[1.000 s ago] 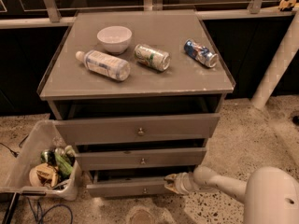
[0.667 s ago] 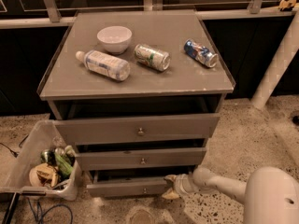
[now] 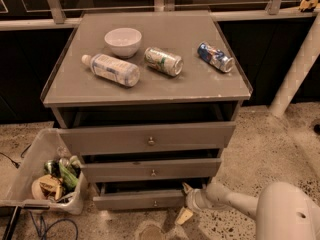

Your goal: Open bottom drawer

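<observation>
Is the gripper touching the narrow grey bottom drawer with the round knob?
Cannot tell. The camera view shows the gripper at the grey bottom drawer front's right end, hiding any gap.

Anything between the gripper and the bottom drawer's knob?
In the camera view, only bare drawer front: the gripper sits at the right end of the narrow grey wooden bottom drawer, its small round metal knob untouched.

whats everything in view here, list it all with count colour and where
cabinet: 1, grey, centre
bottom drawer: 1, grey, lowest
upper drawers: 2, grey, above it
bowl: 1, white, cabinet top, back left
bottle: 1, clear, lying in front of the bowl
cans: 2, one greenish, one blue, lying right of the bowl
bin: 1, clear, floor left, holding rubbish
pole: 1, white, right
gripper: 1, pale, bottom drawer's right end, fingers apart
arm: 1, white, lower right
</observation>
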